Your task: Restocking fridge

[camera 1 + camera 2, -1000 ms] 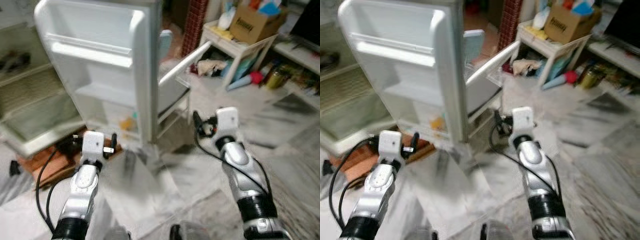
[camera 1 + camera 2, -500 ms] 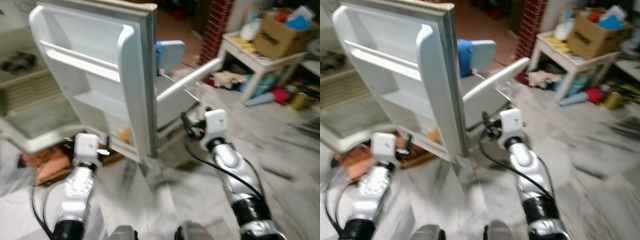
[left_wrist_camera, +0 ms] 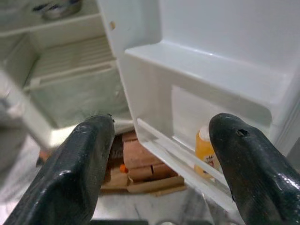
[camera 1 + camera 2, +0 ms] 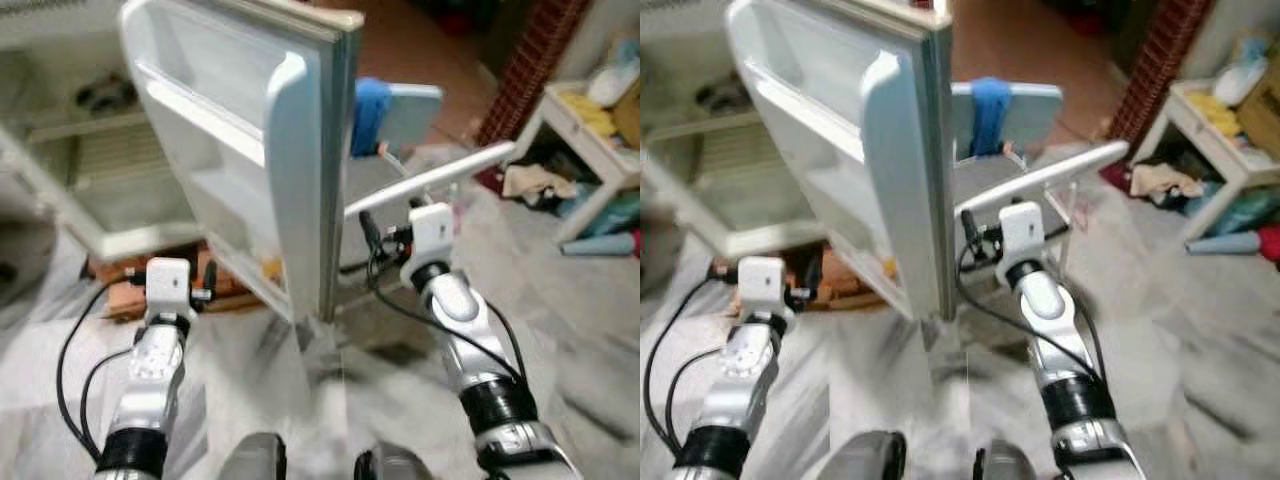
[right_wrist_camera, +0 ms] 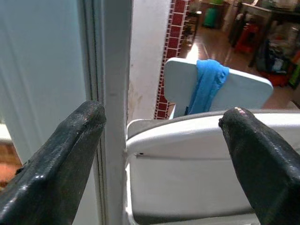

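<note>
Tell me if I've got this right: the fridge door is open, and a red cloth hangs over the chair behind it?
Nearly. The fridge door is open, but the cloth draped over the chair is blue, not red; the right wrist view shows it clearly.

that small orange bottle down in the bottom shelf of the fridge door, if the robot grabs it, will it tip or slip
The orange bottle stands upright behind the door shelf's clear rail, so it probably will not tip until lifted clear. It looks like small smooth plastic, likely light, possibly slippery. The open left gripper should fit around it.
</note>
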Robot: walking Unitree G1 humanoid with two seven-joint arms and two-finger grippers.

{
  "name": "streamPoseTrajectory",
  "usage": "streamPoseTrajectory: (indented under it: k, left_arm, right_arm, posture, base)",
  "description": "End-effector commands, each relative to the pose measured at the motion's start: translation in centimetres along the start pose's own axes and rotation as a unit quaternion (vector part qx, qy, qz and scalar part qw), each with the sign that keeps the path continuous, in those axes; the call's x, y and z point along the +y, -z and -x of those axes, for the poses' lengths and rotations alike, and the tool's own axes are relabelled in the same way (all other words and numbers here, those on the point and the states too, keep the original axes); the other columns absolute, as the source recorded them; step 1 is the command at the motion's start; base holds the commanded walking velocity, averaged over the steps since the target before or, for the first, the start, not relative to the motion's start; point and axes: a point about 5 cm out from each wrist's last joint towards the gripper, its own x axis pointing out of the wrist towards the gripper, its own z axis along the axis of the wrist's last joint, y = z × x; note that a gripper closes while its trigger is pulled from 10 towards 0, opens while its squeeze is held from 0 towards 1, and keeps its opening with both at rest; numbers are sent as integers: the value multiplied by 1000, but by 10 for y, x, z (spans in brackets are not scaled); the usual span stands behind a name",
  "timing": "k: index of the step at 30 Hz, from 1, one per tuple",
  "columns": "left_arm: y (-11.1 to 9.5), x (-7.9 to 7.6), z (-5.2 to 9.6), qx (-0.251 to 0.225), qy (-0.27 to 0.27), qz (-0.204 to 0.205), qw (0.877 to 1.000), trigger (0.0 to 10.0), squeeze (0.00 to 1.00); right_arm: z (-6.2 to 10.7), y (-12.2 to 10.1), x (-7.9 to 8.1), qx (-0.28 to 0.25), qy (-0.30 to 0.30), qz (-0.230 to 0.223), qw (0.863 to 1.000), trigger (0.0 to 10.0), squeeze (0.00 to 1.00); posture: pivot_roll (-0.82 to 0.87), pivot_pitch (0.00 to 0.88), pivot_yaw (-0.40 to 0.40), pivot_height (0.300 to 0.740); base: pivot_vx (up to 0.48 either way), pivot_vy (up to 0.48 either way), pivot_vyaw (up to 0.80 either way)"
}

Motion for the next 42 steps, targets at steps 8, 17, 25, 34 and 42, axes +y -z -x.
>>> streamPoseTrajectory:
  k: [8, 17, 25, 34, 42]
  left_arm:
    - [2, 8, 1, 8, -9, 1, 1000, 10000, 0]
    - [2, 7, 1, 7, -5, 2, 1000, 10000, 0]
    - [2, 6, 4, 10, -3, 6, 1000, 10000, 0]
    - [2, 5, 5, 15, 3, 14, 1000, 10000, 0]
    - [1, 8, 8, 16, 2, 10, 1000, 10000, 0]
  right_arm:
    - [-5, -3, 11, -13, -9, -11, 1000, 10000, 0]
    - [-7, 0, 6, -7, 25, 0, 1000, 10000, 0]
    - [-9, 2, -15, 4, 108, 11, 994, 10000, 0]
    - [-38, -21, -22, -22, 118, -5, 993, 10000, 0]
    - [-72, -65, -7, -75, 71, -40, 994, 10000, 0]
  posture:
    - [57, 93, -5, 740]
    - [60, 93, -5, 740]
    - [73, 100, -1, 740]
    - [88, 111, 4, 740]
    - [117, 117, -4, 740]
  base:
    - [0, 0, 788]
    - [0, 0, 238]
    - [0, 0, 0]
    - [0, 0, 0]
    - [0, 0, 0]
